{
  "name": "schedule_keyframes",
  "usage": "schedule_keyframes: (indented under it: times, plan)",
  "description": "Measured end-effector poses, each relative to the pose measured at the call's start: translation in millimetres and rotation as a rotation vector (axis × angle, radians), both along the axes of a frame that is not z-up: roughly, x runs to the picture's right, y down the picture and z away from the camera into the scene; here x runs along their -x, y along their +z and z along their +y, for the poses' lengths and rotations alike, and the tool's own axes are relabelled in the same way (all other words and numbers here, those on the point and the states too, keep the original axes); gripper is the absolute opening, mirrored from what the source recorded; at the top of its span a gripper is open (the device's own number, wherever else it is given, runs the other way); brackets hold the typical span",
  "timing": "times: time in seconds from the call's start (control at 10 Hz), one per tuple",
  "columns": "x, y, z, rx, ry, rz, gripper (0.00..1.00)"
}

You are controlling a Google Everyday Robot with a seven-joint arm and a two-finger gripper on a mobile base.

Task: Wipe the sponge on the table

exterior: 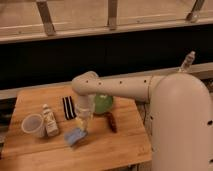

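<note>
The light-blue sponge (pixel 76 136) lies on the wooden table (pixel 110 152), left of centre near the front. My gripper (pixel 82 125) points down right over the sponge's upper right part and appears to be touching or holding it. The white arm reaches in from the right and bends at an elbow above the table. The gripper covers part of the sponge.
A black striped block (pixel 68 107) lies behind the gripper. A green pan (pixel 103 103) sits just to its right, partly hidden by the arm. A dark reddish object (pixel 111 122) lies right of the sponge. A clear cup (pixel 32 125) and a small bottle (pixel 49 121) stand at the left.
</note>
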State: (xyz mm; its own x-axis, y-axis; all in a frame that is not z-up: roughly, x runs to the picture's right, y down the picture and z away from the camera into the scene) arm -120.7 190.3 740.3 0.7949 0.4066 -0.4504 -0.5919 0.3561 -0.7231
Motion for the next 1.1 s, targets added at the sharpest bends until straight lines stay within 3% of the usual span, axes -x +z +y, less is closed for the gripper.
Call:
schedule_keyframes:
  times: [0.6,0.8,1.1]
  plan:
    - [4,11.9,-9,0.010,0.050,0.004,0.80]
    - [-11,22.5,-26,0.003,0.111,0.031,0.80]
    - [-57,48.3,-64,-0.001,0.250,0.083,0.80]
